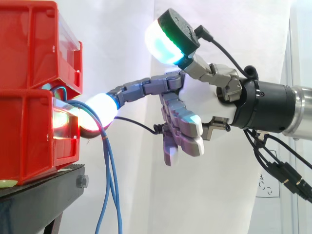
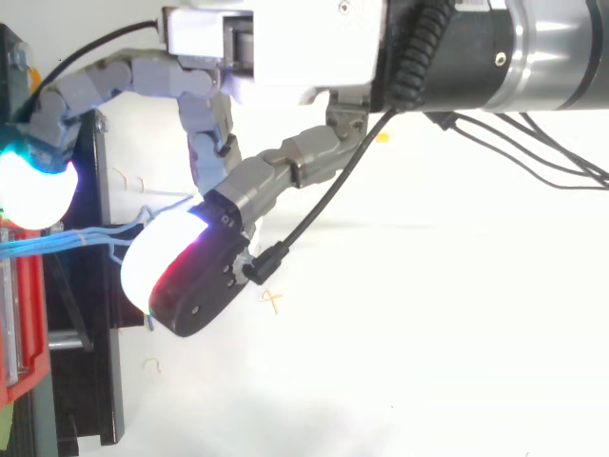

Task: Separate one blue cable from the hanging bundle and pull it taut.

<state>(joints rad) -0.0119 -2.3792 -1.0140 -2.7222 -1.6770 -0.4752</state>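
A bundle of thin blue cables (image 1: 108, 185) comes out between two stacked red bins and hangs loose past the stand's edge. In the top view the blue cables (image 2: 86, 236) run as a few strands from the left edge toward the right. My hand (image 1: 214, 97) comes in from the right, level with the gap between the bins, and its far end meets the cables just where they leave the bins. In the top view the hand (image 2: 285, 48) crosses the upper part of the picture and hides part of the bundle. No single strand stands apart from the others.
The upper red bin (image 1: 29, 48) sits on the lower red bin (image 1: 29, 141), both on a black stand (image 1: 44, 195) at the left. The stand (image 2: 90, 381) runs down the left side in the top view. A white curtain (image 1: 122, 48) hangs behind.
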